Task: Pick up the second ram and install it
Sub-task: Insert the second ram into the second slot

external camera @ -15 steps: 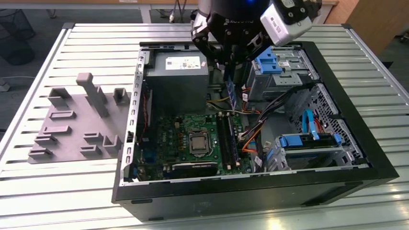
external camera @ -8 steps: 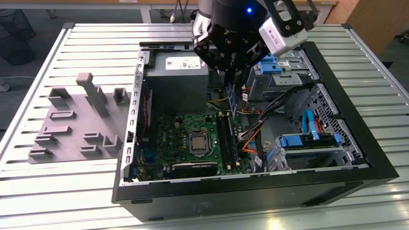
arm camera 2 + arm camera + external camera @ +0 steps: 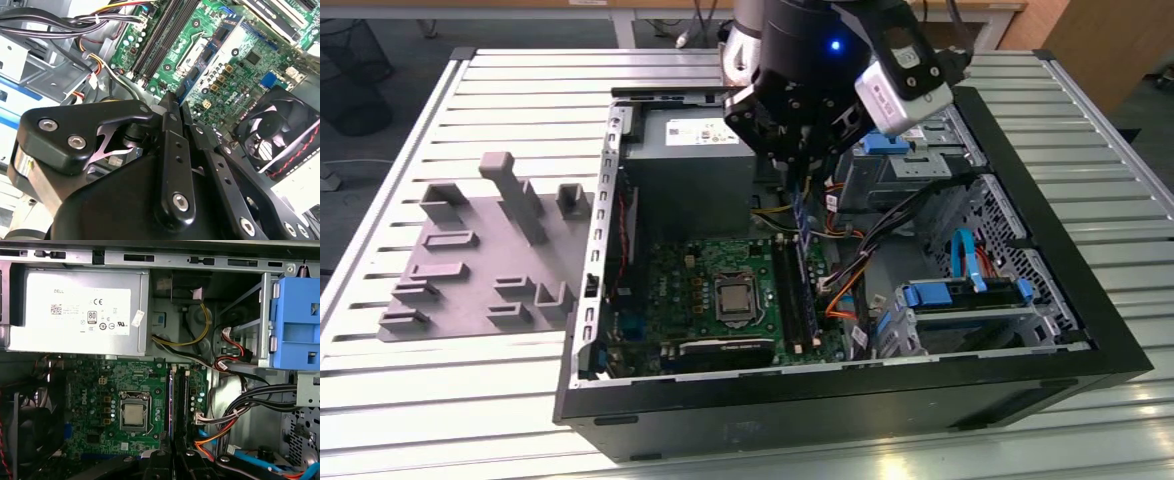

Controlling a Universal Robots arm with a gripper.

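Blue second ram (image 3: 184, 91) pinched upright between jaws above motherboard (image 3: 235, 65).

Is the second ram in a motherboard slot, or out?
Out: the second ram is held on edge above the slots of the motherboard, below the gripper. Fully seated: no.

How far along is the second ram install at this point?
Pickup looks done: the gripper is shut on the second ram, which is held edge-on along the memory slots. Seating is left; it has not yet entered a slot.
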